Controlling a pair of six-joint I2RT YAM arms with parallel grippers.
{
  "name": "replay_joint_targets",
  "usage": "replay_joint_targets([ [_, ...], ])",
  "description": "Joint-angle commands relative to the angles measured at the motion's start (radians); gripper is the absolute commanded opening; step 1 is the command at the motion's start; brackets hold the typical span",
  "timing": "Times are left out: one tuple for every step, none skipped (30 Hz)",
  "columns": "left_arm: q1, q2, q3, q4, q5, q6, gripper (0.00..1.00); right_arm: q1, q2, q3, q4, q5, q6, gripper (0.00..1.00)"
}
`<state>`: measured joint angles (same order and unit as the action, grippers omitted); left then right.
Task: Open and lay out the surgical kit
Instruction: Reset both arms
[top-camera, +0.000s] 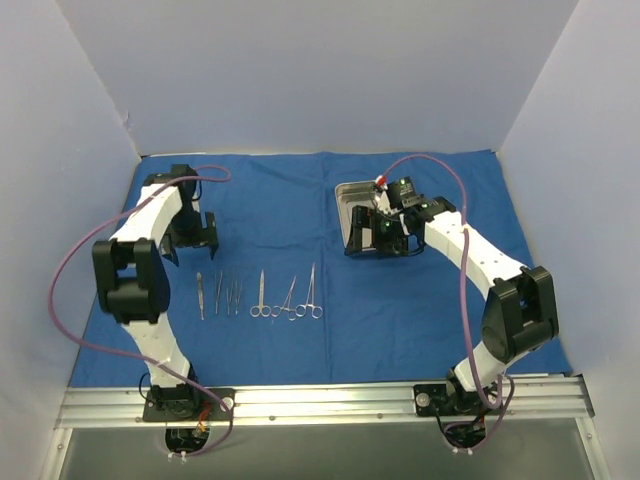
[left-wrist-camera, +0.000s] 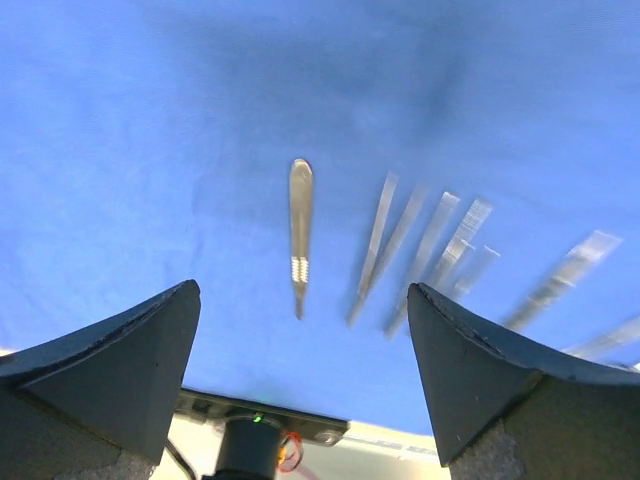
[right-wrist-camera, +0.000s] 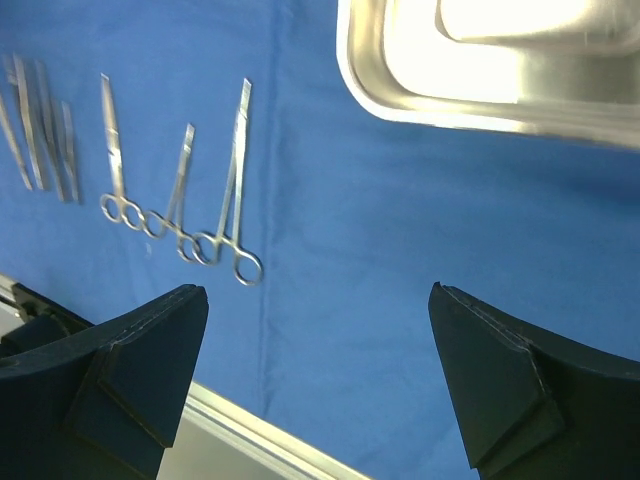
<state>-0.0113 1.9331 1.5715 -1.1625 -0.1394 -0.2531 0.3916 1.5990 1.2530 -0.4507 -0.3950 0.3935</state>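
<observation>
The royal-blue cloth wrap (top-camera: 300, 200) lies spread flat over the table. The steel tray (top-camera: 350, 200) sits on it at the right rear and looks empty in the right wrist view (right-wrist-camera: 480, 95). A row of silver instruments lies in front of the middle: a flat handle (top-camera: 200, 295), tweezers (top-camera: 226, 295) and three ring-handled forceps (top-camera: 288, 298). My left gripper (top-camera: 195, 235) hovers open and empty behind the handle (left-wrist-camera: 300, 215) and tweezers (left-wrist-camera: 400, 245). My right gripper (top-camera: 378, 238) hangs open and empty at the tray's near edge, with the forceps (right-wrist-camera: 232, 190) to its left.
White walls close in the table at the back and both sides. A metal rail (top-camera: 320, 400) runs along the near edge, also seen in the right wrist view (right-wrist-camera: 260, 430). Purple cables loop off both arms.
</observation>
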Motion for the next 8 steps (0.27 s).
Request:
replay_joint_targets([
  [0.007,-0.187,0.03,0.04,0.046,-0.046,0.94,-0.002,-0.079,-0.061,-0.005,0.013,0.021,1.0],
  [0.005,-0.242,0.025,0.059,0.075,-0.054,0.94,-0.002,-0.092,-0.082,0.032,0.004,0.03,1.0],
  [0.007,-0.275,0.016,0.072,0.095,-0.072,0.94,-0.002,-0.123,-0.131,0.059,-0.033,0.048,1.0],
  [0.007,-0.336,-0.016,0.09,0.116,-0.081,0.94,-0.002,-0.14,-0.159,0.085,-0.039,0.057,1.0],
  [0.007,-0.367,-0.039,0.13,0.133,-0.095,0.94,0.003,-0.158,-0.188,0.152,-0.044,0.067,1.0],
  [0.005,-0.403,-0.065,0.154,0.186,-0.127,0.94,0.007,-0.201,-0.264,0.197,-0.056,0.074,1.0],
  [0.004,-0.437,-0.1,0.197,0.229,-0.147,0.94,0.013,-0.221,-0.298,0.243,-0.05,0.09,1.0],
  [0.004,-0.519,-0.199,0.315,0.288,-0.17,0.94,0.021,-0.252,-0.337,0.368,-0.044,0.097,1.0],
])
